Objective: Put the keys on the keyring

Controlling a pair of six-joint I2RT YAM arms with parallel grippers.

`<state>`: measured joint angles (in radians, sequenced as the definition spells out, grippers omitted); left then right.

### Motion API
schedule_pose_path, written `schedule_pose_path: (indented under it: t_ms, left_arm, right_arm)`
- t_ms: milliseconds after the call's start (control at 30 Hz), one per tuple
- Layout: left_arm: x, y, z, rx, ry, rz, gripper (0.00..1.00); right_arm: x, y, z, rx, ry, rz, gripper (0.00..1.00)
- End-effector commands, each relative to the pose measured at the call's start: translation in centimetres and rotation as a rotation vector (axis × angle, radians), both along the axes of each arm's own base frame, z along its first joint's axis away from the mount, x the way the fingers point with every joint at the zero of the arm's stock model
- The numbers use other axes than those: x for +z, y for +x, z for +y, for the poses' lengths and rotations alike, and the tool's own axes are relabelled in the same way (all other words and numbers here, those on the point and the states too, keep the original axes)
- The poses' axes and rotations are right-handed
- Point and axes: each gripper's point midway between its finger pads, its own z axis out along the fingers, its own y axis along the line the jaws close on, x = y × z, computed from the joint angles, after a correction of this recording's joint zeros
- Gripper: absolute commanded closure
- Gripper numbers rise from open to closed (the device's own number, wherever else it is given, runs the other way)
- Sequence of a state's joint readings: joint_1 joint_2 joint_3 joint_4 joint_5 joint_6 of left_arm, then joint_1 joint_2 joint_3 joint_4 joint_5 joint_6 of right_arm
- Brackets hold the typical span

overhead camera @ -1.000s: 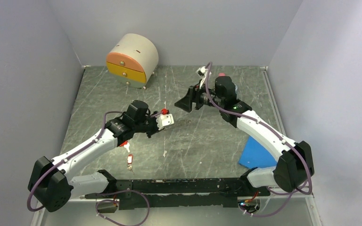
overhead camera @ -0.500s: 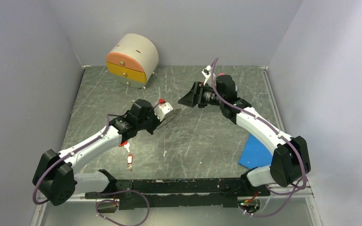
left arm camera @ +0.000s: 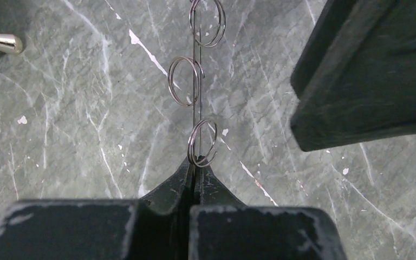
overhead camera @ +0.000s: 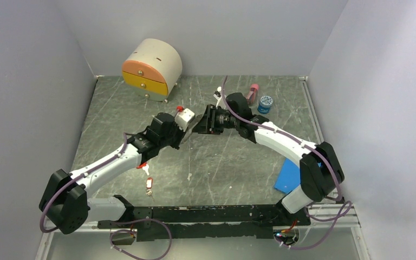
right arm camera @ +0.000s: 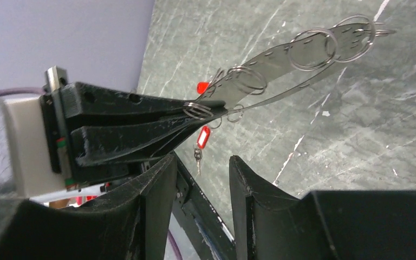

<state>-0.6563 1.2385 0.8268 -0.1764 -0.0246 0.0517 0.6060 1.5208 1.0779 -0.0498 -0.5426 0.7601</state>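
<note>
Here, keys (overhead camera: 149, 185): two red-tagged ones lie loose on the table (overhead camera: 238, 162), lower left of centre in the top view, beside the left forearm and well apart from both fingertips.
Left gripper (left arm camera: 194, 172): clenched on the keyring's wire, holding it above the table.
Keyring (left arm camera: 195, 103): seen edge-on in the left wrist view, its long axis runs straight up the frame, away from the fingers; three small split rings (left arm camera: 202, 143) are threaded along it.
Heading: in the right wrist view the hoop points from centre to the upper right, passing above the right fingers, not between them.
Red tag below the hoop: it lies on the table.
Right gripper (right arm camera: 197, 181): part open and empty, just right of the left fingertips.
Coming move: probably the free right arm will close its gripper on the held keyring.
</note>
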Motion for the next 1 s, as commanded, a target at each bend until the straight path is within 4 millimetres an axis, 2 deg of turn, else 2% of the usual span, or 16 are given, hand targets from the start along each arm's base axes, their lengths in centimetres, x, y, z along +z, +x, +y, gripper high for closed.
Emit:
schedule_pose_path:
  t_ms: [0,133,267,333,433,967]
  left_arm:
    - [2.1,1.5,-0.6,0.043,-0.048,-0.061,0.97]
    - [2.0,1.3,-0.6,0.039,-0.045,-0.062,0.97]
    - [1.9,1.3,-0.6,0.036,-0.040,-0.058,0.97]
    - [1.7,1.3,-0.6,0.038,-0.033,-0.054,0.98]
    - [1.5,1.3,-0.5,0.040,-0.018,-0.049,0.97]
    - [1.2,1.3,-0.5,0.035,0.021,-0.048,0.98]
  right_arm:
    - [2.5,2.3,1.3,-0.058,0.049,-0.035,0.56]
    - [2.6,3.6,1.8,-0.107,0.070,-0.027,0.55]
    - [1.8,4.5,2.2,-0.134,0.064,-0.004,0.56]
    - [1.5,4.7,2.5,-0.131,0.067,0.012,0.59]
    - [1.5,4.8,3.0,-0.120,0.083,0.024,0.69]
    - [0.1,5.9,3.6,-0.141,0.066,0.063,0.77]
